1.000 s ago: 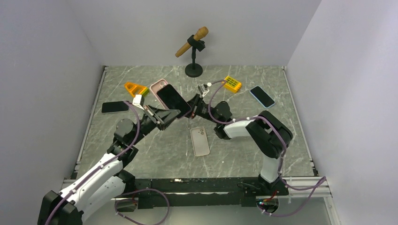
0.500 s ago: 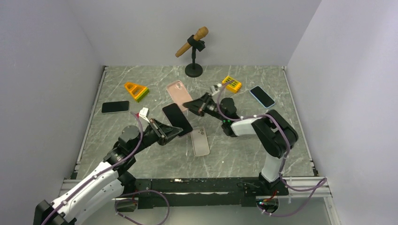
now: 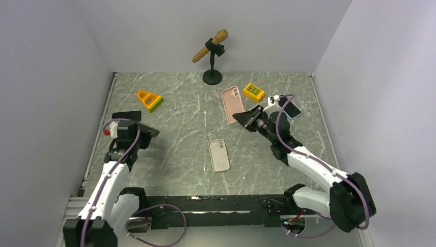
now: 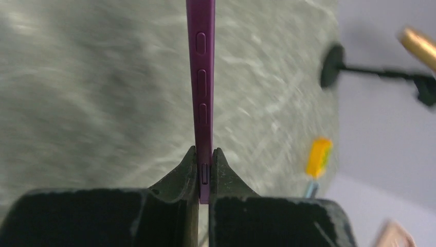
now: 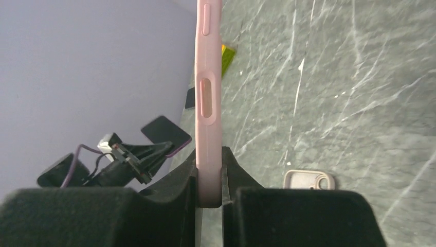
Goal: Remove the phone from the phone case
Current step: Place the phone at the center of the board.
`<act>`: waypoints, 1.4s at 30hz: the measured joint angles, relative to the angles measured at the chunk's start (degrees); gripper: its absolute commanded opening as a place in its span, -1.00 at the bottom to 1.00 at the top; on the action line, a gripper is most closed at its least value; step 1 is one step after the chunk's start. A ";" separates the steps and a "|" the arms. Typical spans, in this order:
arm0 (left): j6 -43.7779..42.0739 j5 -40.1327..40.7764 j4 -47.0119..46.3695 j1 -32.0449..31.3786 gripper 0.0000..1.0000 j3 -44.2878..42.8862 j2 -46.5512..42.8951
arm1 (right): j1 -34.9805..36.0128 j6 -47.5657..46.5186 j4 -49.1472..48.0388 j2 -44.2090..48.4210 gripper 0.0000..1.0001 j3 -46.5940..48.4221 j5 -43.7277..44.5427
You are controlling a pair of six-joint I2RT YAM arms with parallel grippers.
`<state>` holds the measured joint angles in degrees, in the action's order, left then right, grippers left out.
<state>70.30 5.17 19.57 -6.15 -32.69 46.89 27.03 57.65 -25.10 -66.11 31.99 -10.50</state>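
Note:
The purple phone [image 4: 201, 77] is out of the pink case [image 3: 232, 103]. My left gripper [image 3: 140, 133] is shut on the phone's lower edge and holds it above the table's left side. In the left wrist view the phone stands edge-on between the left gripper's [image 4: 204, 160] fingers. My right gripper [image 3: 240, 117] is shut on the empty pink case and holds it up at the right of the middle. In the right wrist view the case [image 5: 208, 103] stands edge-on between the right gripper's [image 5: 209, 160] fingers, and the phone [image 5: 165, 134] shows far off.
A beige phone case [image 3: 219, 155] lies face down in the middle. A black phone [image 3: 126, 116] lies at the left, a blue-edged phone [image 3: 291, 107] at the right. A yellow block [image 3: 253, 91], an orange triangle [image 3: 149, 99] and a microphone stand [image 3: 212, 77] are at the back.
The arms have pulled apart. The left gripper drew the phone out of the case and back to the left; the right gripper carried the pink case to the right.

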 measured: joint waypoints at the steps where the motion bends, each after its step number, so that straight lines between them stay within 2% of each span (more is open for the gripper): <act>1: 0.24 -0.42 -0.48 3.65 -1.00 1.90 0.61 | 0.00 -1.22 1.33 1.70 -1.00 0.17 0.76; 7: 1.57 -4.68 -5.49 20.55 -1.00 8.26 3.56 | -0.28 -5.22 7.96 6.21 -1.00 0.17 1.70; 11: 1.84 -9.11 -13.03 28.65 -1.00 8.90 10.19 | -0.28 -6.51 12.15 9.38 -1.00 0.00 1.64; 14: 0.92 -10.43 -18.99 31.82 -1.00 9.38 14.82 | -0.33 -7.15 14.12 12.66 -1.00 -0.15 1.66; 21: -0.52 -16.85 -34.91 33.83 -1.00 9.90 28.00 | -0.33 -7.78 16.26 16.11 -1.00 -0.15 1.68; 25: -0.07 -19.43 -40.89 33.94 -0.92 10.91 32.72 | -0.33 -7.78 16.72 16.02 -1.00 -0.15 1.49; 30: -0.04 -19.74 -43.28 34.67 -0.71 10.93 33.97 | -0.33 -7.78 16.87 15.54 -1.00 -0.35 1.01; 39: 3.43 -21.16 -50.66 35.19 -0.69 10.93 39.87 | 0.55 -6.93 17.57 16.81 -1.00 -6.47 -0.20; 42: 4.33 -21.79 -52.30 35.21 -0.62 10.93 41.00 | 1.60 -5.90 17.86 17.77 -1.00 -9.18 -0.57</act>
<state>74.63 -16.62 -32.73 29.06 -21.76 87.90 28.62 51.75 -7.25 -48.34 22.81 -11.07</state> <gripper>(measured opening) 0.163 0.157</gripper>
